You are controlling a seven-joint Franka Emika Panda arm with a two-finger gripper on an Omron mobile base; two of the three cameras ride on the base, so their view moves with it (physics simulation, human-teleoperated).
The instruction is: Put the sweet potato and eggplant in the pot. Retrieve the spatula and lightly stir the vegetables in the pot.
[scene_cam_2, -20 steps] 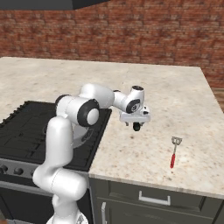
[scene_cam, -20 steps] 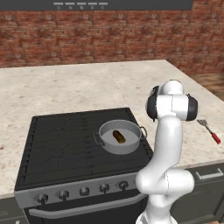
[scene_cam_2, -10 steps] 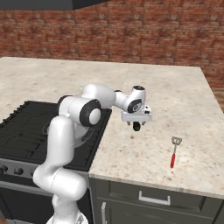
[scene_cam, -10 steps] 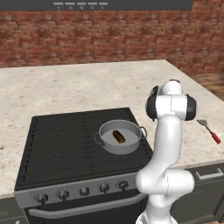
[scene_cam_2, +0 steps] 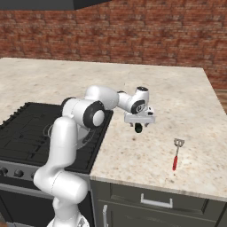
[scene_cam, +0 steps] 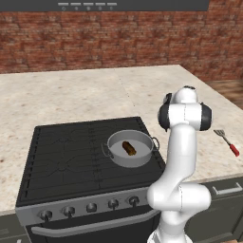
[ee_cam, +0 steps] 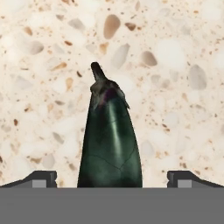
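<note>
Left base view: the pot point(scene_cam: 130, 149) is parked on the stove point(scene_cam: 71, 161) with the sweet potato point(scene_cam: 129, 148) lying inside it, and the spatula point(scene_cam: 227, 142) is left on the counter point(scene_cam: 71, 95) off to the right.

Right base view: the gripper point(scene_cam_2: 139, 128) is held low over the counter, the spatula well apart from it.

Hand view: the eggplant point(ee_cam: 110, 144) is seen lying on the speckled stone between the fingertips point(ee_cam: 41, 178), which are spread wide, nothing grasped.
</note>
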